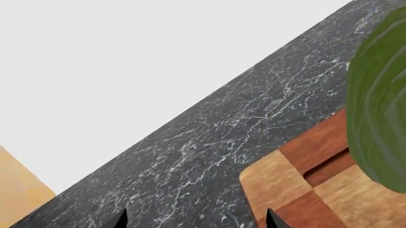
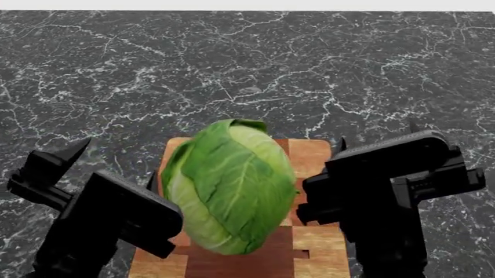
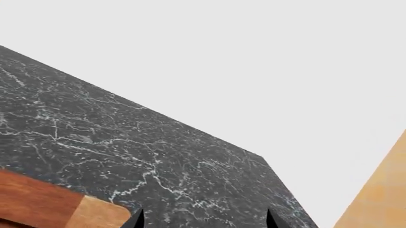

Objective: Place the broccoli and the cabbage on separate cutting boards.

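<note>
The cabbage (image 2: 232, 185), a big light-green leafy head, is held up above a checkered wooden cutting board (image 2: 309, 156) in the middle of the head view. My left gripper (image 2: 116, 163) stands open just to its left, and my right gripper (image 2: 377, 134) stands open just to its right. Both press against the cabbage. In the left wrist view the cabbage (image 1: 381, 104) hangs above the board, beside the open left gripper (image 1: 197, 219). The right wrist view has a board corner (image 3: 51, 204) beside the open right gripper (image 3: 203, 221). The broccoli is out of view.
A dark marble counter (image 2: 247, 63) spreads around the board, and its far edge runs along the top of the head view. Past the counter's edge, the wrist views show a tan surface (image 1: 19, 190) (image 3: 381, 190).
</note>
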Available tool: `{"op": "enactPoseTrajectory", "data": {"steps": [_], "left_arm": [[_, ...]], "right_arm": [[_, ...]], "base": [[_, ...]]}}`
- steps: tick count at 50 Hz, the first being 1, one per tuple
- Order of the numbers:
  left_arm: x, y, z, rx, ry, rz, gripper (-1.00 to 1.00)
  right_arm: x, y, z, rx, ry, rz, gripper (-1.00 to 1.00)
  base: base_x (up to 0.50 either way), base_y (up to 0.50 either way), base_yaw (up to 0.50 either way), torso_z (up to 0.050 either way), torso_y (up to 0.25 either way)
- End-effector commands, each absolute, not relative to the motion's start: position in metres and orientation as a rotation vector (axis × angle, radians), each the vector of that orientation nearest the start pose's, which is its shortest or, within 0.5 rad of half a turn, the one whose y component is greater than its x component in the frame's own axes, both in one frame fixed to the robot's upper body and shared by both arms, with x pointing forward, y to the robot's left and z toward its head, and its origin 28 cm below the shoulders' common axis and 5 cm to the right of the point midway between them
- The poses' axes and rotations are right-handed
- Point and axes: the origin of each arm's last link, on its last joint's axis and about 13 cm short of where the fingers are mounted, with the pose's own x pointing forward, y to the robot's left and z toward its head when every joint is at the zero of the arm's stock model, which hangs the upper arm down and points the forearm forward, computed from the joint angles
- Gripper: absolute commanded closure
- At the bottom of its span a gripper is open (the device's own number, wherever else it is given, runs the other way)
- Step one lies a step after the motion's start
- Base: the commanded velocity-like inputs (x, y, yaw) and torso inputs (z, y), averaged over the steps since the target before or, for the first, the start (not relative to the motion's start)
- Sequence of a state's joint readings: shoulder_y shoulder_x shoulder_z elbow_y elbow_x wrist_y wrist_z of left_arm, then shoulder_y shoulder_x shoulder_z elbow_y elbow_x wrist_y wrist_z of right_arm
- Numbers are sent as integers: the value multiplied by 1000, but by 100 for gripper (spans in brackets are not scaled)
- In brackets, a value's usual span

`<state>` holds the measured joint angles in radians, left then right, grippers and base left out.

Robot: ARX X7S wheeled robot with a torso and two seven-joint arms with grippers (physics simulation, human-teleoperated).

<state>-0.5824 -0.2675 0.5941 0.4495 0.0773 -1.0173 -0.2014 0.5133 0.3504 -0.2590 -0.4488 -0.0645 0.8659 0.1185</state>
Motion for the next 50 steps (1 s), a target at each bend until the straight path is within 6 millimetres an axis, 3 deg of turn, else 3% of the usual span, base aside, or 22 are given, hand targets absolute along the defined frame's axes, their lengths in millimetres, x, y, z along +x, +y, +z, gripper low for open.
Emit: {"op": "enactPoseTrajectory", "data": {"steps": [1,16,26,33,44,50], "left_arm": [[273,146,145,516,-7,-367,-100],[271,147,127,536,32,-370,-100],[280,158,127,531,50,-327,-100],[284,176,122,544,79,-274,-100],[294,209,120,530,122,-171,-100],[294,233,115,529,152,-103,-100]], "right_arm": [[286,-96,146,-375,-36,207,-100],[283,-103,127,-409,12,178,-100],[282,-109,120,-458,19,131,-100],[278,-125,128,-476,18,45,-100],[271,-151,122,-454,37,-110,-100],[272,-176,117,-429,72,-221,-100]], "base": [[0,0,0,0,0],[1,0,0,1,1],[2,0,-1,0,0],[2,0,0,0,0],[3,0,-1,0,0],[2,0,1,0,0]]}}
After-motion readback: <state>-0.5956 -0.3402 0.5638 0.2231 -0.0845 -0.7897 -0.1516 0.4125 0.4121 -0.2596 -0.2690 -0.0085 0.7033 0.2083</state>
